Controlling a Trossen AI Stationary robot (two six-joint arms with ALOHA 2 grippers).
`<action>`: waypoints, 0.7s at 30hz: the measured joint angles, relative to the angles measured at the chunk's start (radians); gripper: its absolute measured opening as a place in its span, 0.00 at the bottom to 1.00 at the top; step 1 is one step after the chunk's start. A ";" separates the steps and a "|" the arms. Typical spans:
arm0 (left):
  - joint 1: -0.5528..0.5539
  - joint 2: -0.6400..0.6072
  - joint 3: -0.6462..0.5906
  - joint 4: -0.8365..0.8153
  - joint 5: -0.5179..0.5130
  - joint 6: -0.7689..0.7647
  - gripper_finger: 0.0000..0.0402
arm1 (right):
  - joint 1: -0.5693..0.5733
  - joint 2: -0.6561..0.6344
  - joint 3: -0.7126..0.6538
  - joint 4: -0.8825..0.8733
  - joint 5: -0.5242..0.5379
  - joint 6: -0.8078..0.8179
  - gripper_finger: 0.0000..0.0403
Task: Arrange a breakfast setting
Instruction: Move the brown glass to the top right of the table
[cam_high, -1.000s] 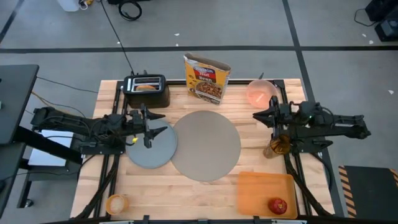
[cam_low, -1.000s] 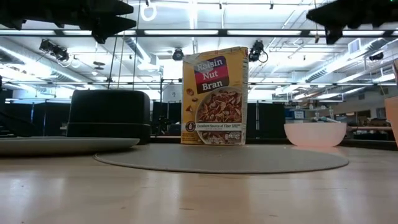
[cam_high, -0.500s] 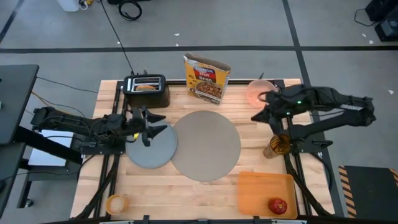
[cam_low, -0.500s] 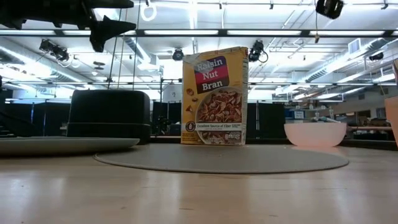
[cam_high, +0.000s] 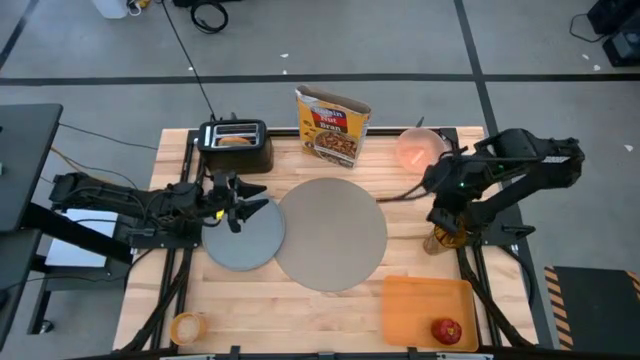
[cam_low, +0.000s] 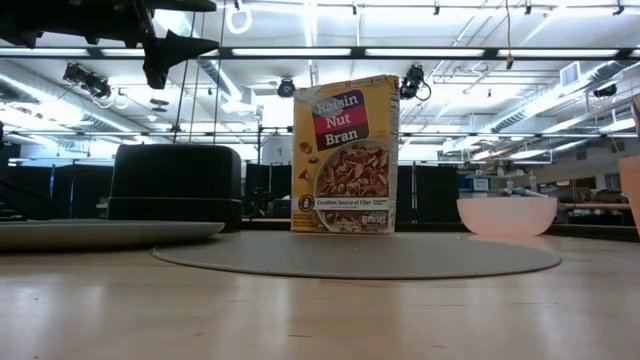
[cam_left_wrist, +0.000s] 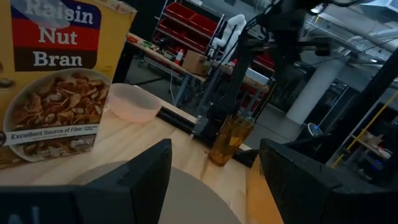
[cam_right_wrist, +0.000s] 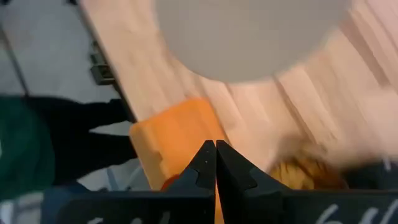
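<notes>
The round taupe mat (cam_high: 330, 232) lies flat at the table's middle, and the grey plate (cam_high: 240, 240) lies beside it on its left. The bagel (cam_high: 234, 141) sticks up out of the black toaster's slot. The pink bowl (cam_high: 420, 148) stands at the far right. The red apple (cam_high: 447, 329) rests on the orange board (cam_high: 428, 305). The orange cup (cam_high: 186, 326) stands at the near left. I see no spoon. My left gripper (cam_high: 245, 200) hovers open above the plate's far edge. My right gripper (cam_high: 433, 216) is shut and empty, high above the table right of the mat.
A Raisin Nut Bran box (cam_high: 333, 125) stands at the far middle, beside the toaster (cam_high: 237, 146). An amber glass (cam_high: 447, 235) stands at the right edge under my right arm. Bare wood lies in front of the mat and plate.
My right arm has folded up and back. Its gripper has risen out of the low view and tipped to point down at the table by the mat's right edge.
</notes>
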 joint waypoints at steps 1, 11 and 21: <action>0.000 0.000 0.000 0.005 0.000 0.000 0.63 | 0.012 0.010 0.010 -0.005 0.018 -0.022 0.01; 0.001 0.000 0.001 0.087 -0.011 0.005 0.63 | 0.008 -0.030 -0.113 -0.010 0.151 -0.158 0.16; 0.001 0.000 0.001 0.092 -0.011 0.004 0.63 | -0.019 -0.270 -0.345 -0.011 0.081 -0.047 0.38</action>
